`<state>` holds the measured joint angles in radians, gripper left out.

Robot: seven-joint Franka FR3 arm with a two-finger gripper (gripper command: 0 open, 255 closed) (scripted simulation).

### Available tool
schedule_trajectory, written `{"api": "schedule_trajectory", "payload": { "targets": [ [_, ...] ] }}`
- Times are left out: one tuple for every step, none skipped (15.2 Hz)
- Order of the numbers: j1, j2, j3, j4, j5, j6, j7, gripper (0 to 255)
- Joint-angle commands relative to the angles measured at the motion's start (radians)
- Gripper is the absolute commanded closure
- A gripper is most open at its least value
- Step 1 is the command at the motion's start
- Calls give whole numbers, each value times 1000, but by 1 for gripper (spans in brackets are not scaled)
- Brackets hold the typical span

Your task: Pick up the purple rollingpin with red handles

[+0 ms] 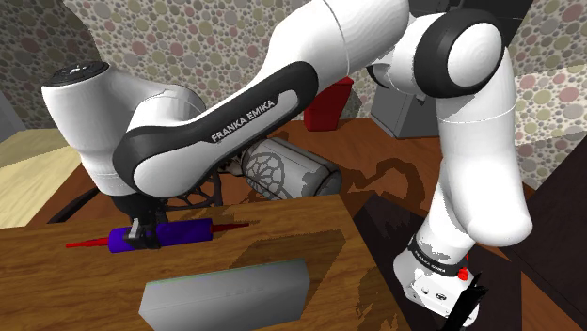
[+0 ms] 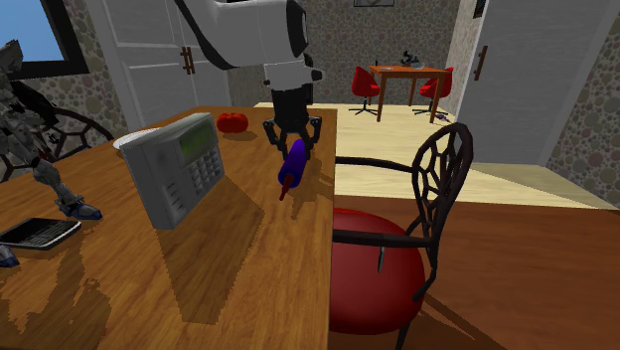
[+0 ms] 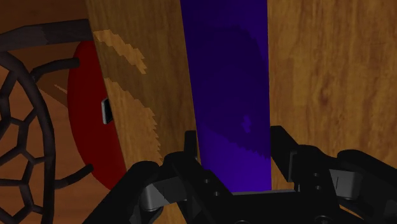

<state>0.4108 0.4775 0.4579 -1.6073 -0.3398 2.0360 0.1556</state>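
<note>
Slip risk: jaws gripped the purple rolling pin [image 1: 183, 231] off-centre, at 11 o'clock of the grey keypad box [image 1: 226, 296], by the desk [image 1: 282, 243] edge; we reckoned it could pivot and drop.

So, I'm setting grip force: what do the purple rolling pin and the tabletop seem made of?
Purple rolling pin with thin red handles: smooth, matte, grainless, evenly coloured; perhaps plastic or painted, unclear. Brown tabletop: wood, shown by streaky grain, slightly glossy.
</note>
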Motion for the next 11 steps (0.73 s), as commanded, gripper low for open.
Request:
{"api": "schedule_trajectory", "payload": {
  "targets": [
    [0, 1, 0, 0, 0, 0, 0, 255],
    [0, 1, 0, -1, 0, 0, 0, 255],
    [0, 1, -1, 0, 0, 1, 0, 255],
    [-1, -3, 1, 6, 3, -10, -3, 255],
    [-1, -8, 3, 13, 6, -21, -6, 255],
    [-1, -13, 4, 20, 9, -32, -8, 255],
    [-2, -17, 6, 28, 12, -43, -11, 255],
    [-2, -21, 7, 35, 15, -54, -14, 255],
    [-2, -25, 8, 43, 18, -65, -16, 255],
    [-2, -29, 10, 51, 20, -76, -19, 255],
    [-2, -32, 11, 60, 23, -88, -22, 255]
  ]
}}
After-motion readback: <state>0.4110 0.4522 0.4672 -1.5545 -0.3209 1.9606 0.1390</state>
